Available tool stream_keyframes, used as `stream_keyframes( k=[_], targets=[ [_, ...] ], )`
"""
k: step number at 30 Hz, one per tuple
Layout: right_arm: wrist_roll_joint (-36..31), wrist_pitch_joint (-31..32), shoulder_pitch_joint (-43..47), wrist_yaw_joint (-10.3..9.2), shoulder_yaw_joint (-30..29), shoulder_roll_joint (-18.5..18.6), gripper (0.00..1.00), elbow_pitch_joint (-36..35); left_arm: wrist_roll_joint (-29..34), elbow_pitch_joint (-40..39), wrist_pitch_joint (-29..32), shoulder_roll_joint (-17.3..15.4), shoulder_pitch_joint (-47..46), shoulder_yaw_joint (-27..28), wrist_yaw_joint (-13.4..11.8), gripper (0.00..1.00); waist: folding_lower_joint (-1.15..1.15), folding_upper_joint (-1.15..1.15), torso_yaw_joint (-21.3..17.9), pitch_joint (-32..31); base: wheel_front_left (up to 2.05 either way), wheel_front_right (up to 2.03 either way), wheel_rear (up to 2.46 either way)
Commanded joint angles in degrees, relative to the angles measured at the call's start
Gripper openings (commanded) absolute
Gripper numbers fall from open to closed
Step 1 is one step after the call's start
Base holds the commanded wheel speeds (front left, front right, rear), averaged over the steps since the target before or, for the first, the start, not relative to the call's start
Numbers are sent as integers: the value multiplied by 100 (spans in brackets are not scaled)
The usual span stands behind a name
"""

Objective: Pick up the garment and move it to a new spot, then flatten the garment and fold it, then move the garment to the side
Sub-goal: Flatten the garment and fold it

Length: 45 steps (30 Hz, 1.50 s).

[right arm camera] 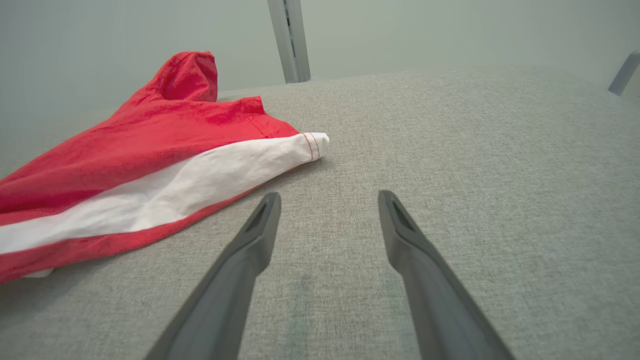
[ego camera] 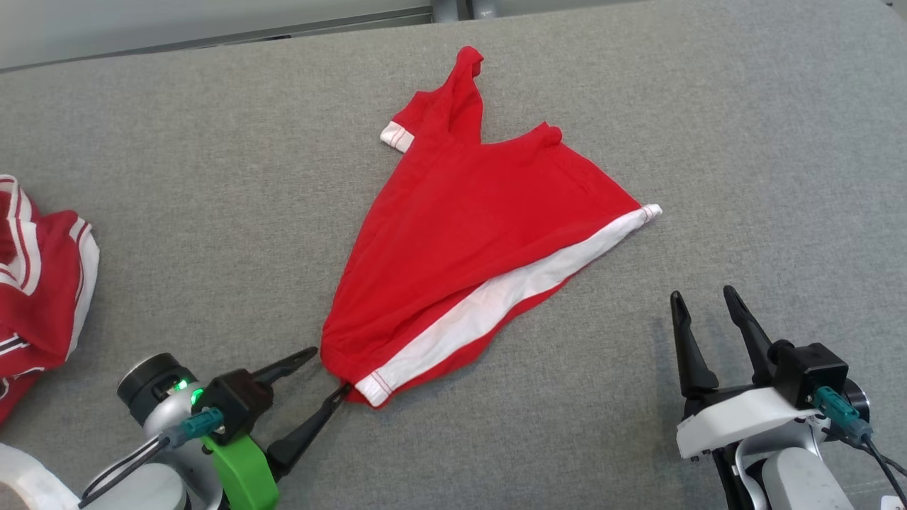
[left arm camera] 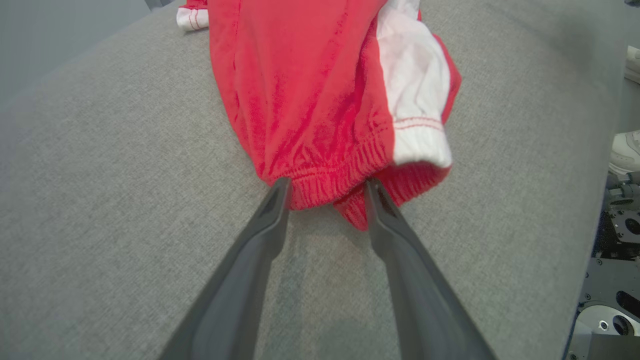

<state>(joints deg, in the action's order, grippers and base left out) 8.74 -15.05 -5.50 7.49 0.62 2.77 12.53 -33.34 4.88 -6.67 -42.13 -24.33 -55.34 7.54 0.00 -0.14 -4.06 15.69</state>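
Where the lower edge of the head view cuts them off, both arms reach forward over the grey padded table (ego camera: 638, 439). The left arm, carrying a green clip (ego camera: 244, 471) at its wrist, lies low and is turned inward, so the left gripper (ego camera: 331, 370) points diagonally toward the middle of the table. Its fingers stand spread, not pinching. In the left wrist view the left gripper (left arm camera: 327, 184) has its two tips at the gathered waistband (left arm camera: 330, 187), one on each side of a bunched fold, both touching the cloth. The cloth rests on the table, not lifted.

The right arm comes up from the lower right with its wrist nearly level. The right gripper (ego camera: 703, 292) points straight away from the robot with its jaws wide apart and nothing between them. In the right wrist view the right gripper (right arm camera: 328, 196) hovers low over bare fabric, near the garment but apart from it.

Beyond the fingers, the garment (ego camera: 468, 234), red shorts with a white stripe (ego camera: 496, 297) down one side, lies in the middle of the table. It fans out from its waistband corner by the left gripper to two leg ends farther off, one of them peaked upward.

At the table's left edge sits a second red-and-white garment (ego camera: 39, 283), crumpled and well apart from the shorts.
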Motion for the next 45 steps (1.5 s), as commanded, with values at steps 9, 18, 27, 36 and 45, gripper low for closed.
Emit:
stream_keyframes(
  k=[9,18,27,36,45],
  targets=[
    [-263,-19,364,0,-144,21,100,-372,-936,481,-591,95,614,660,-666,100,0,14,197,-481,0,0,0],
    [-520,-20,682,0,-257,20,100,-763,-1336,122,-857,451,1675,1986,-1530,100,0,14,220,-940,0,0,0],
    [-703,-20,848,0,-221,20,100,-889,-1007,18,-857,1092,2765,3431,-1357,100,0,14,307,-1262,0,0,0],
    [-754,-20,872,0,-39,20,100,-835,-111,231,-853,1737,3448,4536,-335,100,0,14,364,-1311,0,0,0],
    [-704,-20,1007,0,-150,21,100,-685,498,425,-853,2167,3465,5002,-9,100,0,14,495,-1337,0,0,0]
  ],
)
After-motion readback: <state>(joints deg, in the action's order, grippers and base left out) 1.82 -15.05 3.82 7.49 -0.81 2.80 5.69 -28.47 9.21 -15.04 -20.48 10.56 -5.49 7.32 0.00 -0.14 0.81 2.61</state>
